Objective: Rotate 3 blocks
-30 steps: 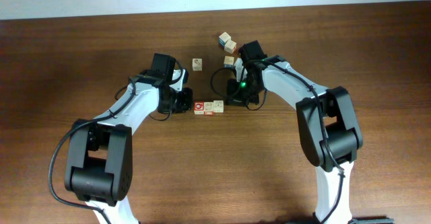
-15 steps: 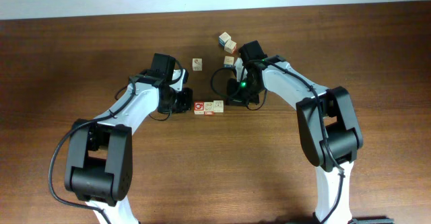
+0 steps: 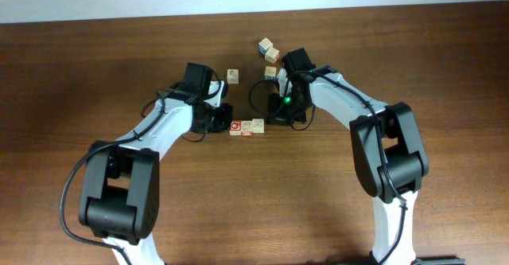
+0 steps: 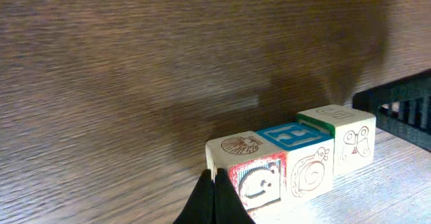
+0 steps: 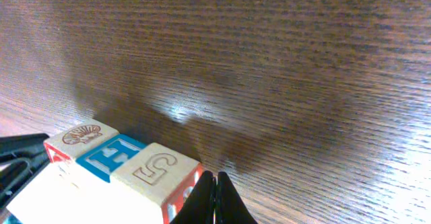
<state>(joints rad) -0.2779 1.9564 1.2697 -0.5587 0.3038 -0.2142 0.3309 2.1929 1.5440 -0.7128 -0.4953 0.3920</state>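
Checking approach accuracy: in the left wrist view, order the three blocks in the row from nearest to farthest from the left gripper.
1. Shell-topped block, row's left end, right at the shut left gripper.
2. Blue-topped block, middle.
3. Green-sided block, right end.

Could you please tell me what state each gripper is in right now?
Left gripper: closed, holding nothing.
Right gripper: closed, holding nothing.

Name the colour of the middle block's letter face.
Blue; the middle block shows best from the left wrist.
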